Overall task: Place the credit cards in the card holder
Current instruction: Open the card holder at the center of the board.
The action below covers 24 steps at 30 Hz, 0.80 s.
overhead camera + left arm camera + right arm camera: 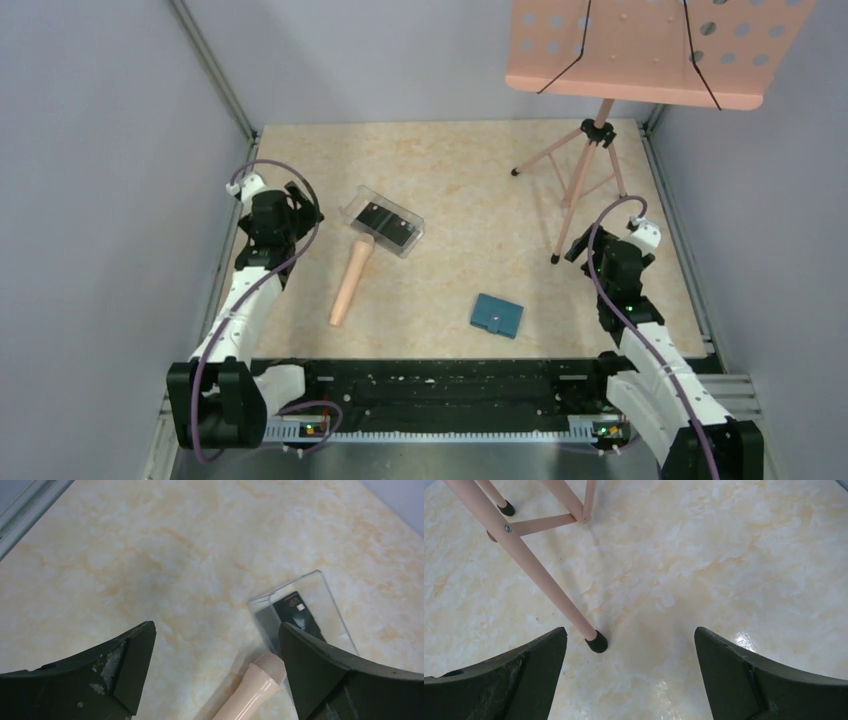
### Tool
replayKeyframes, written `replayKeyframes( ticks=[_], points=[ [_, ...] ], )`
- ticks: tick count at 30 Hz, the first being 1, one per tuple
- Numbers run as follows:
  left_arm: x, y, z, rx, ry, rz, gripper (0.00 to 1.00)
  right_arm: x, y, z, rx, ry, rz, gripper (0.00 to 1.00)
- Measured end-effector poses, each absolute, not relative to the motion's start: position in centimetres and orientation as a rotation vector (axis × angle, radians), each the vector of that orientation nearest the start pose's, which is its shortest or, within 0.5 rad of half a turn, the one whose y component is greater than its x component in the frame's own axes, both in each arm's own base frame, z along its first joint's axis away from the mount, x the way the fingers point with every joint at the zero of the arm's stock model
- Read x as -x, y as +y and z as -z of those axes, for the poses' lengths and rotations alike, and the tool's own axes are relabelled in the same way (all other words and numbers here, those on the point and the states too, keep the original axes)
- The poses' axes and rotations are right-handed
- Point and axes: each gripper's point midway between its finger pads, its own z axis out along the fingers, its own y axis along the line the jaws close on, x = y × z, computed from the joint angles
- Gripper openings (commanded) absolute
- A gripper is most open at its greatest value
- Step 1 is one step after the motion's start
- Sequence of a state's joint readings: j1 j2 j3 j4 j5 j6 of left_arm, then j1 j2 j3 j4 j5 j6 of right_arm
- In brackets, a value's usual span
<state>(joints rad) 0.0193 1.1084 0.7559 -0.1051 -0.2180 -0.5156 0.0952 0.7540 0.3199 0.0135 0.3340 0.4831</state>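
Your left hand [216, 630] and right hand [630, 635] gape empty, so lower the left straight into the clear box [352, 203] left of centre for the cards [385, 222]; the shut wallet [497, 315] lies lower centre.

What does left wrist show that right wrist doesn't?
Left wrist only: a clear box with a black card inside, and the rounded end of a peach handle next to it.
Right wrist only: pink stand legs, one ending in a black foot.
Both: the marbled table, and each view's own gripper open with nothing held, the left gripper and the right gripper.
Neither shows the blue wallet.
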Motion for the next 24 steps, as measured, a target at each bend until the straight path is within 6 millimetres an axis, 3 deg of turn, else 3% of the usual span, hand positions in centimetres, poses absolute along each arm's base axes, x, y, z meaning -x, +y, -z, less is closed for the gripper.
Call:
replayKeyframes(
  ticks=[5,9,13,18,24],
  points=[
    [-34.2,3.5,-16.3,0.768,1.981,0.020,0.99,-29.0,-1.0,-12.0,-0.610,1.881,-0.066,0.99],
    [-34.0,2.3,-16.6,0.724,2.058,0.069,0.99,-28.9,-0.6,-12.7,-0.632,1.881,-0.102,0.99],
    [-34.7,-0.2,-16.6,0.621,2.155,0.198,0.99,-28.4,0.3,-13.9,-0.597,1.896,-0.154,0.99],
    [-34.7,-4.7,-15.1,0.476,2.270,0.478,0.99,-28.1,2.5,-16.1,-0.493,1.921,-0.274,0.99],
    [-34.6,-8.2,-15.4,0.481,2.285,0.737,0.99,-26.9,4.4,-14.7,-0.444,2.087,-0.346,0.99]
  ],
)
